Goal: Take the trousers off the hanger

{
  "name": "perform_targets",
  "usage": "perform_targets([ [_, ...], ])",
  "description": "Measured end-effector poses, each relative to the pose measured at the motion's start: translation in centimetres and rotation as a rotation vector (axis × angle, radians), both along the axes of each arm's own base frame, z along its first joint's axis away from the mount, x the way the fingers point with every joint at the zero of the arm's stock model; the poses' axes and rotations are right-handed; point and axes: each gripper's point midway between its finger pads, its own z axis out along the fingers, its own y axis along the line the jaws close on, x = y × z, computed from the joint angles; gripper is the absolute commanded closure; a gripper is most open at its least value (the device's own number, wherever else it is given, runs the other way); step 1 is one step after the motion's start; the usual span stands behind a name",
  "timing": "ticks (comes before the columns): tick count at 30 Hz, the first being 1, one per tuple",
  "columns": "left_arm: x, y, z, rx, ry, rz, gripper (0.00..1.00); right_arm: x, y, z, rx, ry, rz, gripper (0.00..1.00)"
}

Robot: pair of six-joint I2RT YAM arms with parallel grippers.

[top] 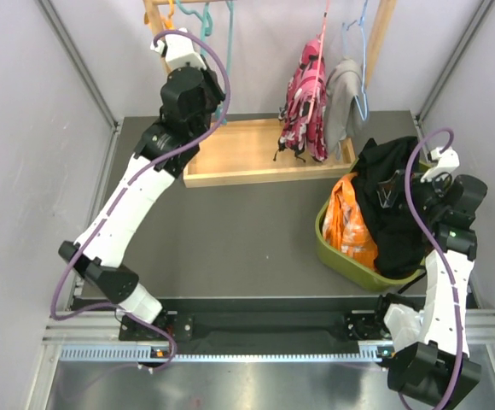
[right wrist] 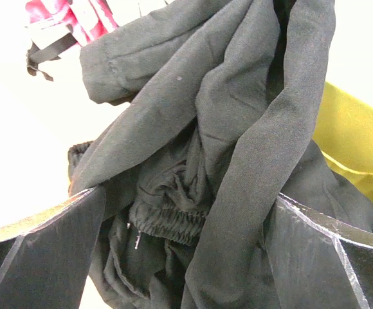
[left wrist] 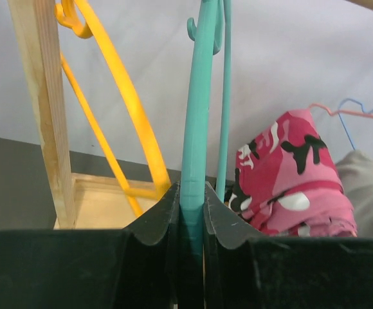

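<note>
My right gripper (right wrist: 190, 193) is standing spread wide, with the black trousers (right wrist: 238, 96) draping loosely between its fingers and spilling over the green basket (top: 337, 256), where the orange trousers (top: 348, 224) are lying. My left gripper (left wrist: 191, 193) is pinching the teal hanger (left wrist: 196, 129) on the wooden rack (top: 247, 154). The floral trousers (top: 305, 98) and the grey trousers (top: 341, 98) are hanging further right along it, apart from that gripper.

Crumpled black trousers (right wrist: 238, 96) fill the view, bunched loosely between the wide-spread fingers (right wrist: 45, 251) of the right gripper (right wrist: 186, 196), with a yellow-green basket (right wrist: 357, 135) wall at right and pink trousers (right wrist: 77, 13) at top left.
</note>
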Motion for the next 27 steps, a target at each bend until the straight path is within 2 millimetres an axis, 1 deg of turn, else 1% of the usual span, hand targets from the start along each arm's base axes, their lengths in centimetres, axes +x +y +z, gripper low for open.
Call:
perform_targets([
  [7, 4.4, 1.7, 0.3, -0.054, -0.006, 0.058, 1.0, -0.2, 0.5, 0.3, 0.008, -0.009, 0.025, 0.0],
  [10, 5.5, 1.8, -0.1, -0.061, 0.007, 0.053, 1.0, -0.3, 0.7, 0.4, 0.009, -0.014, 0.034, 0.0],
  [15, 6.5, 1.4, -1.8, -0.06, 0.051, 0.023, 1.0, -0.4, 0.9, 0.7, 0.009, -0.024, 0.044, 0.0],
  [19, 6.6, 1.1, -2.6, -0.057, 0.065, 0.006, 1.0, -0.5, 1.1, 0.9, 0.009, -0.031, 0.051, 0.0],
  [22, 6.5, 1.2, -3.1, -0.054, 0.071, 0.003, 1.0, -0.6, 1.3, 0.9, 0.012, -0.033, 0.063, 0.0],
  [23, 6.5, 1.3, -3.1, -0.054, 0.069, 0.001, 0.97, -0.6, 1.4, 0.9, 0.014, -0.033, 0.068, 0.0],
  [24, 6.4, 1.3, -3.1, -0.055, 0.068, -0.002, 0.88, -0.6, 1.4, 0.9, 0.015, -0.033, 0.073, 0.0],
  [25, 6.3, 1.3, -3.0, -0.055, 0.066, -0.007, 0.81, -0.7, 1.5, 1.0, 0.017, -0.035, 0.079, 0.0],
  [26, 6.2, 1.4, -3.0, -0.054, 0.066, -0.01, 0.73, -0.7, 1.6, 1.0, 0.018, -0.036, 0.086, 0.0],
  [27, 6.1, 1.5, -2.9, -0.052, 0.065, -0.013, 0.58, -0.7, 1.8, 1.0, 0.018, -0.038, 0.094, 0.0],
])
